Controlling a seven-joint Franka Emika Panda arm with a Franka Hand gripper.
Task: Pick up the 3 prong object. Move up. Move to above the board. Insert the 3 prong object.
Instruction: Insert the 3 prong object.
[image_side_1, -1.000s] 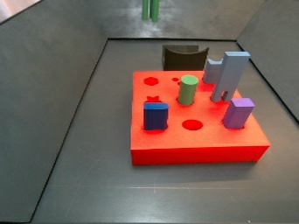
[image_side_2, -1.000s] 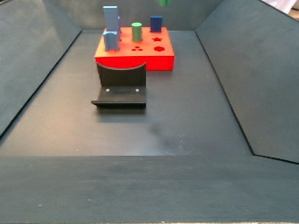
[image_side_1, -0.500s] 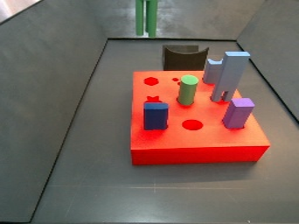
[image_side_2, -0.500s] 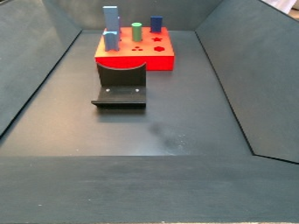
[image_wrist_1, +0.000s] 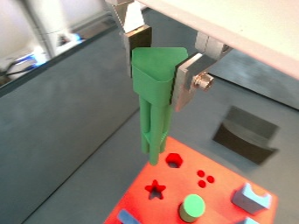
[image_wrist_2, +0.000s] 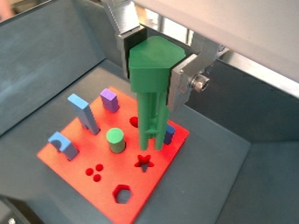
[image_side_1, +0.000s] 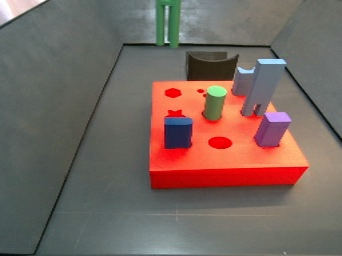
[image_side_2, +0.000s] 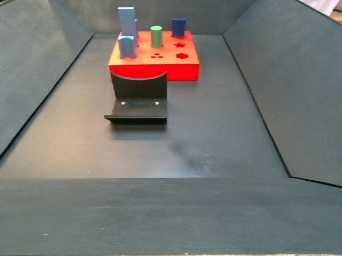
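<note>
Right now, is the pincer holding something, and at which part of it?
Yes. The pincer holds the 3 prong object at its wider top end; the prongs hang free above the board.

Green 3 prong object (image_wrist_1: 156, 96), red board (image_side_1: 227, 150), silver gripper (image_wrist_1: 163, 63)

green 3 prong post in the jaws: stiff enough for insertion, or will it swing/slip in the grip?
The 3 prong object looks like rigid moulded plastic, hanging straight, so probably stiff. The gripper clamps only its wider top, so the long stem could pivot if it catches the board. Its surface looks smooth, so some slip is possible.
</note>
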